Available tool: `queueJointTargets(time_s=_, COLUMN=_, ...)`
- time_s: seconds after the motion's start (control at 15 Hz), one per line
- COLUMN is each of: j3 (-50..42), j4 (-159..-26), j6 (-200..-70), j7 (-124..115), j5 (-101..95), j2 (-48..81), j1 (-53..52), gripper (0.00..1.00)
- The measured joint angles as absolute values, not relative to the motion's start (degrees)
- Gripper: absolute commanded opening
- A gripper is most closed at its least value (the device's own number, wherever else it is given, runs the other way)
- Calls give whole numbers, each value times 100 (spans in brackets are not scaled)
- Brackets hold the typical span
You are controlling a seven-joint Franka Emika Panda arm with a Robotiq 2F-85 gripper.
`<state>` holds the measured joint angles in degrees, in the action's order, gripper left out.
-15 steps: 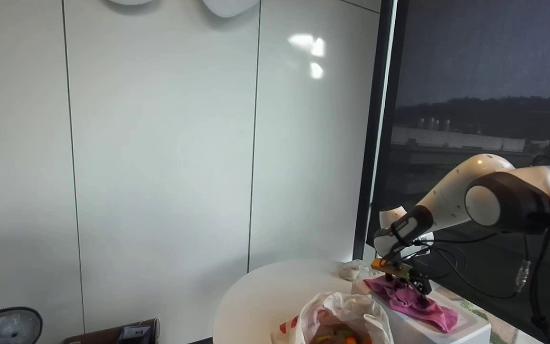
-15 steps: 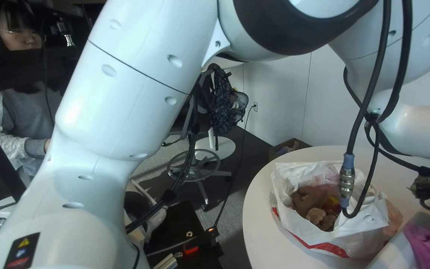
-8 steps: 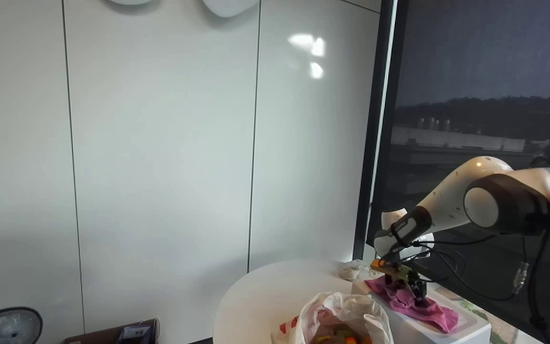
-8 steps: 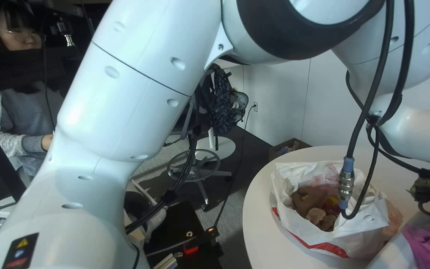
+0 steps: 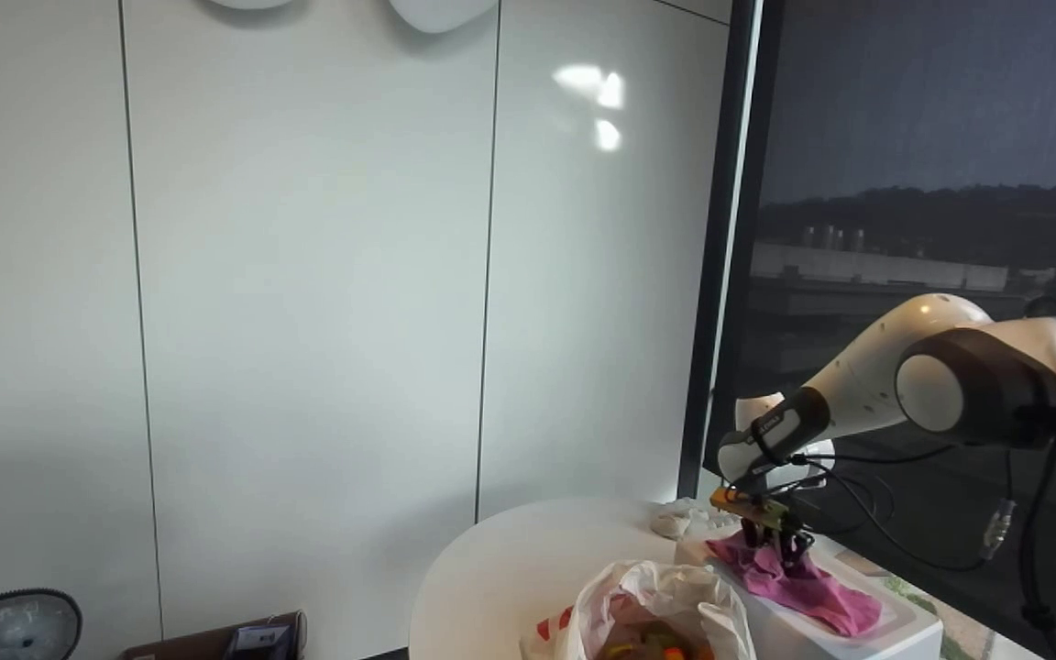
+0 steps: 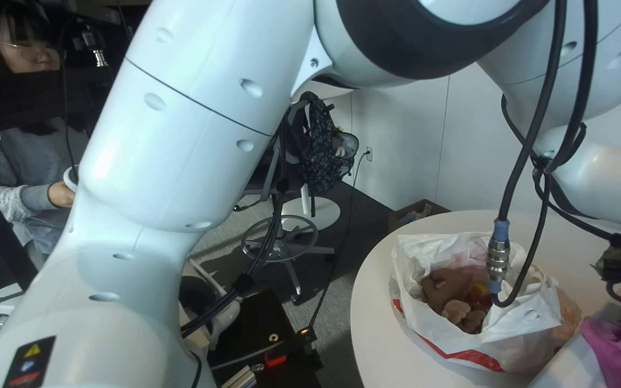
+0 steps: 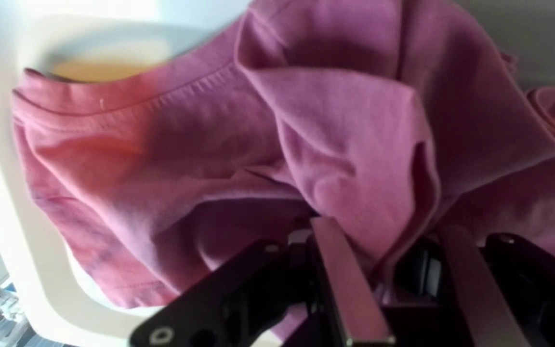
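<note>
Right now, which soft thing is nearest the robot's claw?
The pink cloth: the gripper has a fold of it between its jaws. The red-marked white bag stands farther off.

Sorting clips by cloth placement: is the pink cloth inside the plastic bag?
No, in an exterior view the pink cloth rests on the white container, beside the plastic bag.

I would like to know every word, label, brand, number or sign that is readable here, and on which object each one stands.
Words, brands, numbers: none can be read.
Black sticker on the robot arm: yellow warning triangle; the blue and red marks are too small to read.
Arm's dark wrist section: pale lettering, too small to read.
White plastic bag: red print, no letters legible.
Pink cloth: no text visible.
</note>
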<state>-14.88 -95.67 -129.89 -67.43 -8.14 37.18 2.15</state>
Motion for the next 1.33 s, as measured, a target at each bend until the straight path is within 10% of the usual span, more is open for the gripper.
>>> queueJointTargets(time_s=1.33, j3=-809, j4=-11165, j6=-12812, j7=-3897, j5=1356, j2=303, j1=527, gripper=4)
